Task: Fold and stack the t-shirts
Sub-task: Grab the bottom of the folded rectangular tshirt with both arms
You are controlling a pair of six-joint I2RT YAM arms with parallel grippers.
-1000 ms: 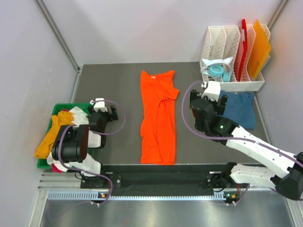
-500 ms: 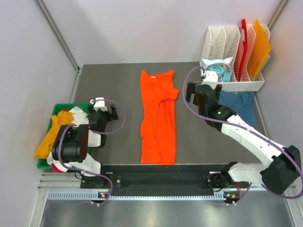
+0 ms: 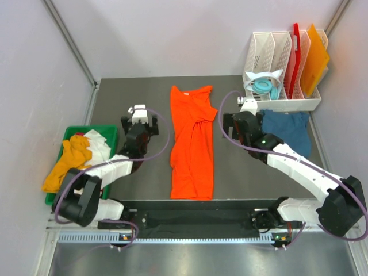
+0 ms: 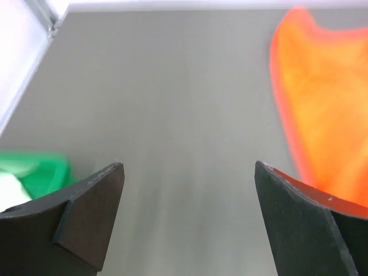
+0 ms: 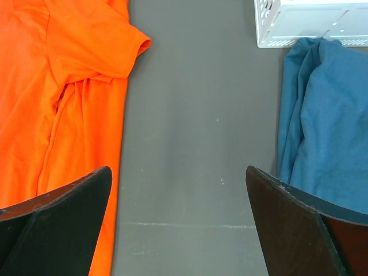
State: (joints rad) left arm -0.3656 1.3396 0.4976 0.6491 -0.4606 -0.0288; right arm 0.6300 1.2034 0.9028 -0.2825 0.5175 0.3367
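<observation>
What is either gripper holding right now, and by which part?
Nothing is held. The left gripper and right gripper are both open and empty, one on each side of the orange t-shirt, neither gripping it.

A robot lab cell — white panel walls (image 3: 172,34), aluminium rail (image 3: 195,237), grey tabletop (image 3: 144,92).

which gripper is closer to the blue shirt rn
Right. The right gripper hovers just beside the blue shirt, between it and the orange shirt. The left gripper is on the far side of the orange shirt, toward the green bin.
</observation>
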